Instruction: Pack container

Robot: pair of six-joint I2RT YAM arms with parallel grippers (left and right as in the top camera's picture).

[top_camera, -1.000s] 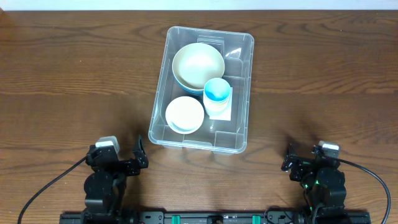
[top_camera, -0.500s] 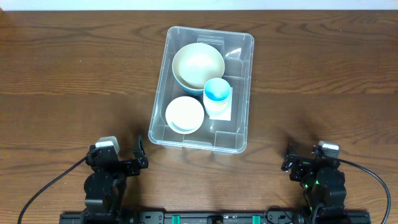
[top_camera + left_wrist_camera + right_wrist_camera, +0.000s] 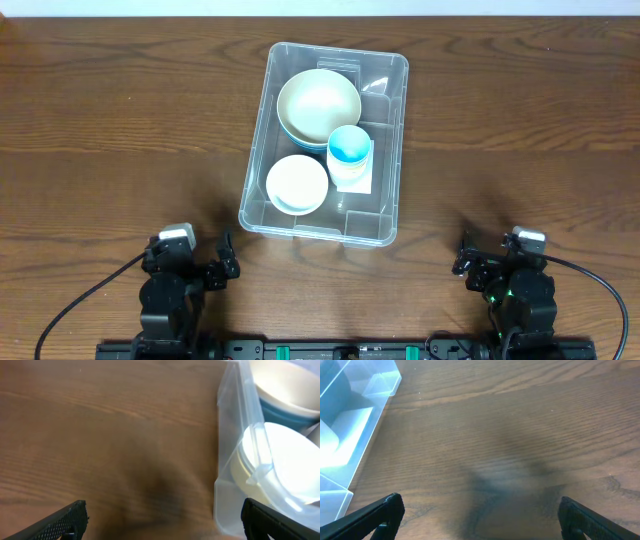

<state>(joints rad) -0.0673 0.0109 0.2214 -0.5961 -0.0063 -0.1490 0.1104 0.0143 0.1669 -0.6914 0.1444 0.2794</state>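
Inside clear container, bowls and cup.

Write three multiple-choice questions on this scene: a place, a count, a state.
1. Where is the cup? A. in the bin B. on the table C. under the bin
2. How many bowls does the bin hold? A. one B. two C. four
3. The right fingers are: A. open, empty B. shut on a bowl C. shut on the cup
Answers: 1 A, it stands inside the walls; 2 B, one large, one small; 3 A, they stand wide apart, nothing between.
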